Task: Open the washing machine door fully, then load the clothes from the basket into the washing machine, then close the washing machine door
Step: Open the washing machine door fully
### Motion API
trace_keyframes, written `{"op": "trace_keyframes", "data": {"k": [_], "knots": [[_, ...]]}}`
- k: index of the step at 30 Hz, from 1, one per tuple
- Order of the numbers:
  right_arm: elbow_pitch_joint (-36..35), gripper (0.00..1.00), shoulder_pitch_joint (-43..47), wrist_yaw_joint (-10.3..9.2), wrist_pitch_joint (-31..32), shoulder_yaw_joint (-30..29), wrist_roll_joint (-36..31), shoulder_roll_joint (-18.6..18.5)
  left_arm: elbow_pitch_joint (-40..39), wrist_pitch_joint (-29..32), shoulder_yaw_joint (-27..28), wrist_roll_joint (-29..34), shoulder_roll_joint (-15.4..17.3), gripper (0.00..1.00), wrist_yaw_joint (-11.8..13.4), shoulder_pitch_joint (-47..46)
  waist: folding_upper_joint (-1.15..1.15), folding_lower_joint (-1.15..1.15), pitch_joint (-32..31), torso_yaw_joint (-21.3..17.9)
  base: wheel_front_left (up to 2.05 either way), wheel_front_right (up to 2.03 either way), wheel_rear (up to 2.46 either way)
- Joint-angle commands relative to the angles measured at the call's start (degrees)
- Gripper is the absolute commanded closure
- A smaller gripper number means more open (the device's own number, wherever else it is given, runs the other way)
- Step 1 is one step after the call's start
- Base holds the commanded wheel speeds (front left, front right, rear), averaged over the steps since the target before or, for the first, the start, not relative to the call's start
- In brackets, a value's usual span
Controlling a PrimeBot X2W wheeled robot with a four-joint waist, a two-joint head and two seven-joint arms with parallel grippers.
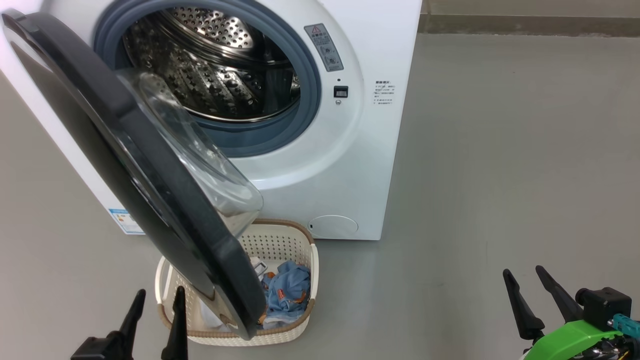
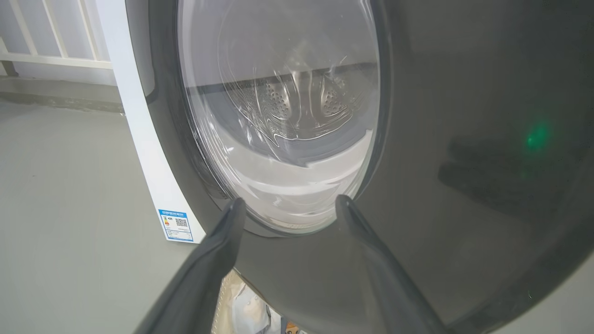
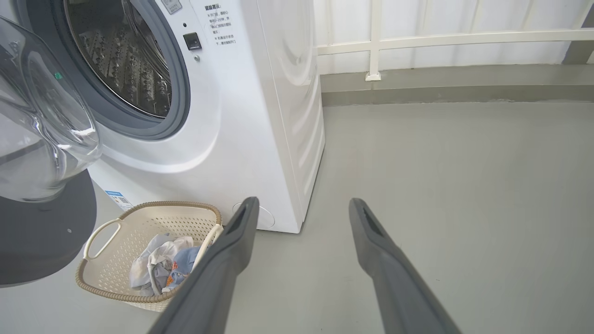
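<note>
The white washing machine (image 1: 310, 165) stands ahead with its steel drum (image 1: 210, 65) exposed. The washing machine door (image 1: 115, 150) hangs partly open, swung out to the left, its glass bowl (image 1: 200, 155) over the basket. On the floor below sits the cream basket (image 1: 292, 240), with the clothes (image 1: 287, 290) inside: denim-blue, pale and white pieces. My left gripper (image 1: 157, 297) is open at the lower left, close before the door's black outer ring (image 2: 464, 139). My right gripper (image 1: 522, 277) is open at the lower right, over bare floor, well away from the basket (image 3: 153, 218).
Grey floor (image 1: 500, 150) spreads to the right of the machine. A low kerb and white railing (image 3: 417, 41) run behind. The door's lower edge overhangs the basket's left half.
</note>
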Motion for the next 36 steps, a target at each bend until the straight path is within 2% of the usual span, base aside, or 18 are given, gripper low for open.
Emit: {"op": "trace_keyframes", "data": {"k": [1, 2, 3, 4, 11, 17, 21, 26, 29, 33, 36], "knots": [[-1.1, 0.0, 0.1, 0.09, -0.7, 0.6, -0.6, -0.6, -1.0, -0.4, 2.2, 0.5, 0.8, 0.0, -0.2, -1.7, 0.0, 0.0, -0.1, 0.0, 0.0, 0.0, 0.0], [-1.0, 0.0, 0.2, 0.09, -0.7, 0.5, -0.6, -0.6, -1.1, -0.4, 2.3, 0.6, 0.8, 0.22, -0.2, -1.8, 0.0, 0.0, -0.1, 0.0, 0.0, 0.0, 0.0], [-1.0, 0.0, 0.2, 0.09, -0.7, 0.5, -0.6, -0.6, -1.1, -0.4, 2.4, 0.8, 0.8, 0.72, -0.2, -1.8, 0.0, 0.0, -0.2, 0.0, 0.0, 0.0, 0.0], [-1.0, 0.0, 0.2, 0.09, -0.7, 0.4, -0.7, -0.6, -1.2, -0.4, 2.5, 1.0, 0.8, 1.0, -0.2, -1.9, 0.0, 0.0, -0.2, 0.1, 0.0, 0.0, 0.0], [-1.0, 0.0, 0.5, 0.09, -0.7, 0.2, -0.7, -0.5, -4.7, -0.4, 5.0, 1.1, 0.6, 1.0, -0.2, -3.2, 0.0, 0.0, -0.3, 0.7, 0.0, 0.0, 0.0], [-1.4, 0.0, 0.6, 0.09, -0.7, -0.2, -1.0, -0.6, -13.3, -0.4, 8.5, 1.0, 0.1, 1.0, -0.1, -4.8, 0.0, 0.0, -0.3, 1.2, 0.0, 0.0, 0.0], [-1.7, 0.0, 0.7, 0.09, -0.7, -0.4, -1.3, -0.6, -20.6, -0.4, 8.7, 1.1, -0.1, 1.0, 0.8, -5.1, 0.0, 0.0, -0.4, 1.4, 0.0, 0.0, 0.0], [-2.1, 0.0, 0.9, 0.09, -0.7, -0.6, -1.6, -0.5, -28.6, -0.4, 3.8, 0.7, -0.2, 1.0, 2.8, -4.6, 0.0, 0.0, -0.4, 1.5, 0.0, 0.0, 0.0], [-2.4, 0.0, 0.8, 0.09, -0.7, -0.5, -1.7, -0.4, -33.6, 0.4, -2.2, 1.5, -0.2, 1.0, 3.8, -4.2, 0.0, 0.0, -0.2, 1.4, 0.0, 0.0, 0.0], [-2.6, 0.0, 0.7, 0.09, -0.7, -0.3, -1.8, -0.3, -36.0, 2.8, -8.4, 2.4, -0.2, 1.0, 4.7, -4.2, 0.0, 0.0, 0.0, 1.3, 0.0, 0.0, 0.0], [-2.7, 0.0, 0.7, 0.09, -0.7, -0.2, -1.8, -0.2, -34.9, 3.7, -12.9, 1.2, -0.2, 1.0, 5.3, -3.9, 0.0, 0.0, 0.0, 1.2, 0.0, 0.0, 0.0]]}}
